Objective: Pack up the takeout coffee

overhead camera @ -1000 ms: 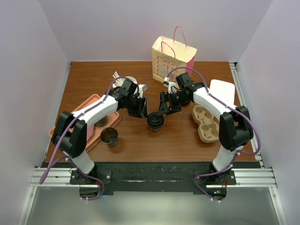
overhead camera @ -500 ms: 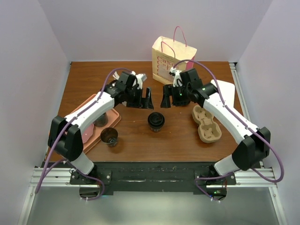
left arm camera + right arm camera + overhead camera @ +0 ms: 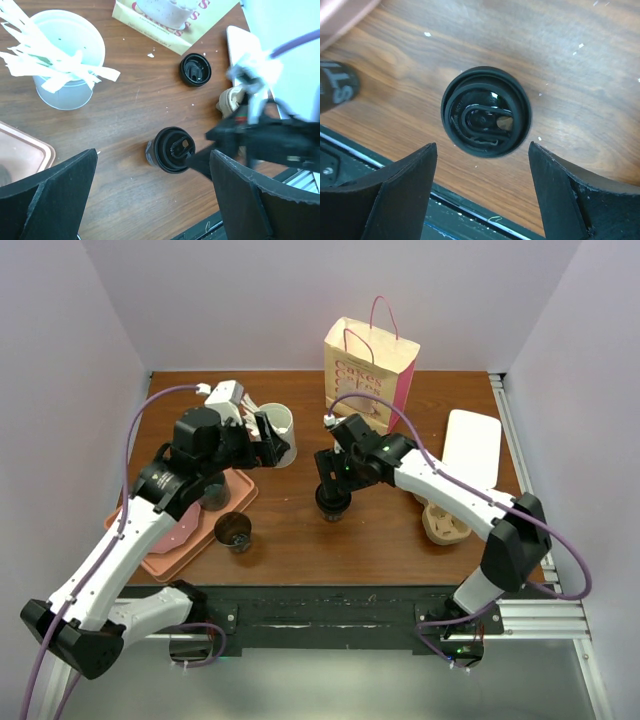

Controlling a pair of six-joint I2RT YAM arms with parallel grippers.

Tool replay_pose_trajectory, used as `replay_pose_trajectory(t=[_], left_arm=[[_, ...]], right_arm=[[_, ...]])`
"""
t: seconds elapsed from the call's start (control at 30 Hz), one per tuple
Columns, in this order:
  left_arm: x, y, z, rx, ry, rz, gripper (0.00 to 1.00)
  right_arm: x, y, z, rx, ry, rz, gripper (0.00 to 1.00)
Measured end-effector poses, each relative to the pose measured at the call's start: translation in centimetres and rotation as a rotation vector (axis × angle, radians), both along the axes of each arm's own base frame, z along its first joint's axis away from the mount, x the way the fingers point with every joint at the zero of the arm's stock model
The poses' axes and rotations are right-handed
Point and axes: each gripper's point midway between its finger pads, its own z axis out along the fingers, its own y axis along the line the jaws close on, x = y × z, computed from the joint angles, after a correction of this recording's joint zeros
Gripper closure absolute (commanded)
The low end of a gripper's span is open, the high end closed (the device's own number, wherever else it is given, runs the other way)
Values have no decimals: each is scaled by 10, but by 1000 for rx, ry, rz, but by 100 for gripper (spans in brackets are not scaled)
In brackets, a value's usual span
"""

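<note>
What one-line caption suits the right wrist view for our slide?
Open right gripper poised above the lidded takeout coffee on the wooden table.

A reddish-brown wood-grain counter [image 3: 300,550] sits boxed in by plain pale lavender walls [image 3: 250,300] on three sides, evenly lit; an aluminium rail [image 3: 110,618] runs along its near edge.

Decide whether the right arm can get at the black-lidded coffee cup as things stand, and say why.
Probably yes: the right pincer hangs open just above the takeout coffee, its jaws standing wide to either side of it, and nothing lies between them.
</note>
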Motion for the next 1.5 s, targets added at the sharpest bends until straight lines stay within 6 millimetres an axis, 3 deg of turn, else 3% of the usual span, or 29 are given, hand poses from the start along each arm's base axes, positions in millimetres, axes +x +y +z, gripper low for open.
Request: replay_pose_trajectory(t=[0.13,0.27,0.6,0.73,0.9,1.23,1.5], left_arm=[[-4,2,-11,15,24,-5,0],[-12,6,-25,41,69,-7,0],[-22,11,-19,37,54,-12,0],[-23,13,-18,38,48,-5,0],[-22,14,-18,41,47,1,1],[-21,16,-19,50,46,12,0],[-19,19,-19,59,41,31,0]], right_arm=[[-2,5,-22,-51,32,-1,19],[-2,6,-25,-66,30,-2,16],[1,10,-37,-103,28,1,18],[2,11,-42,-119,31,2,24],[4,12,-40,-123,21,6,39],[12,3,-36,-175,-21,-19,42],[41,-26,-22,-217,-63,-98,42]])
